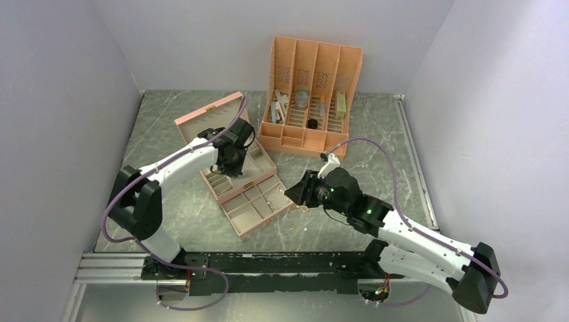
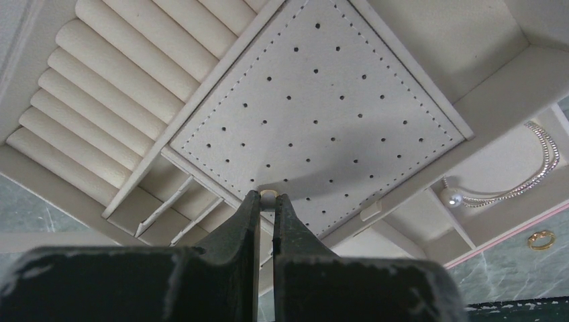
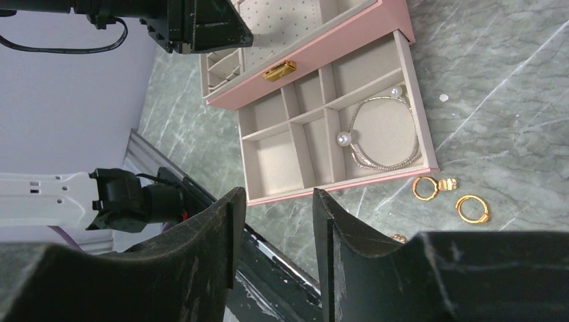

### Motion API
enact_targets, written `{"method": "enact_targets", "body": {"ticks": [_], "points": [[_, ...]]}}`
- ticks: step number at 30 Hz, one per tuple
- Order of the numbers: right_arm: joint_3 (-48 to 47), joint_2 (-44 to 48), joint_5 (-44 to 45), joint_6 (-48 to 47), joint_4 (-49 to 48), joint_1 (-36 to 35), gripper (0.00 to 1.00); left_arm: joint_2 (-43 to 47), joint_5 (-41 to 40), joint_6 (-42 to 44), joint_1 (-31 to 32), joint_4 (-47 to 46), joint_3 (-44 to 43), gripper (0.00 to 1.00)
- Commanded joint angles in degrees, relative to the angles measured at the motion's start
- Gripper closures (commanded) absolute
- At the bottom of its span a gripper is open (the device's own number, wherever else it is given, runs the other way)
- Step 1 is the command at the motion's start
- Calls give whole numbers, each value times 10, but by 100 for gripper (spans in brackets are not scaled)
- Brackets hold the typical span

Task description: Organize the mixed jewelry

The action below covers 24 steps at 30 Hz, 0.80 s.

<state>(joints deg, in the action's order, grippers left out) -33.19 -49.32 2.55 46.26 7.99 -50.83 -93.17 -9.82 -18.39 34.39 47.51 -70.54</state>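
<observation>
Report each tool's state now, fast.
Left tool: closed on a tiny gold piece.
Right tool: open, holding nothing.

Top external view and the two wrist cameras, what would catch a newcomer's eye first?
The pink jewelry box stands open at mid-table, its drawer pulled out with a pearl bracelet inside. The left gripper is shut on a tiny gold piece against the box's perforated panel. Loose gold rings lie on the table just outside the drawer, near the open right gripper.
</observation>
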Motion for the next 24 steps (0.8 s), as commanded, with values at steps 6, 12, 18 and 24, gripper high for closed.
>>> {"method": "enact_targets", "body": {"ticks": [6,12,18,24], "points": [[8,7,0,3,-9,1,55,-16,1,3,5,-12,-4,94],[8,7,-1,3,-8,1,54,-10,-8,2,5,-12,-6,73],[4,3,-3,1,-8,1,53,-3,-16,2,5,-9,-6,64],[-2,-2,-8,-7,-2,1,53,6,-10,7,5,-8,-15,61]]}}
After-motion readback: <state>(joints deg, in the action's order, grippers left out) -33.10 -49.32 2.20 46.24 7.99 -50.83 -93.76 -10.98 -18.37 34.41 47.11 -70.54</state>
